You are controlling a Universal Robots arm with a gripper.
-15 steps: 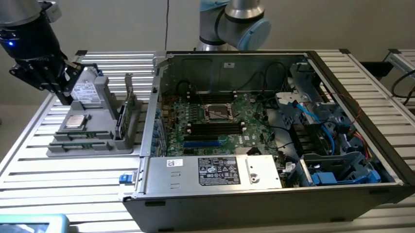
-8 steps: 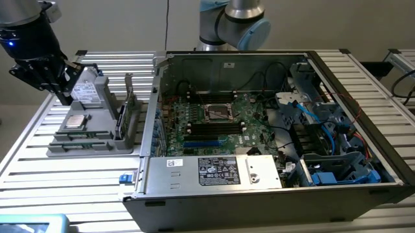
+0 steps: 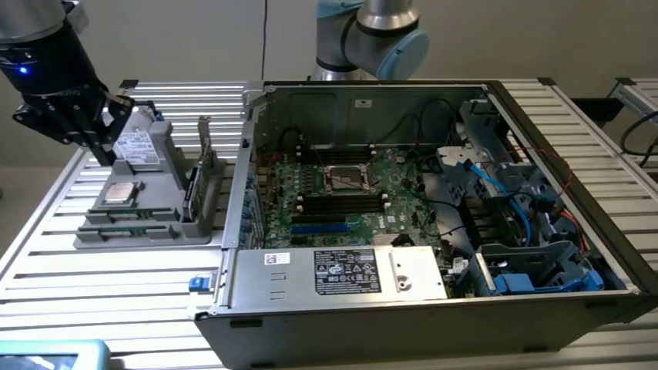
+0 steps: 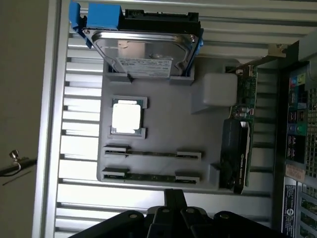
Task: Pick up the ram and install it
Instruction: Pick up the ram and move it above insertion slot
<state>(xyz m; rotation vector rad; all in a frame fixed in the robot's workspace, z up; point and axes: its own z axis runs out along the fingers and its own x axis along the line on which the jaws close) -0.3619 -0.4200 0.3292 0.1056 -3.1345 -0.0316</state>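
Note:
Two ram sticks stand on edge in slots at the near end of a grey parts tray (image 3: pixel 154 231); the upper ram (image 3: pixel 132 218) (image 4: pixel 152 154) and the lower one (image 3: pixel 123 230) (image 4: pixel 151 176) are slim green boards. My black gripper (image 3: pixel 103 154) (image 4: pixel 174 194) hangs above the tray's near end over the ram, shut with nothing in it. It is still well above the ram. The open computer case (image 3: pixel 432 301) holds the motherboard, whose black slots (image 3: pixel 340 202) run below the processor socket.
On the tray also sit a silver processor chip (image 3: pixel 122 193) (image 4: pixel 126 118) and a larger card standing on edge (image 3: pixel 200 181) (image 4: pixel 238 144). The case wall (image 3: pixel 245 169) rises right beside the tray. Cables and blue drive brackets (image 3: pixel 535 277) crowd the case on the exterior view's right.

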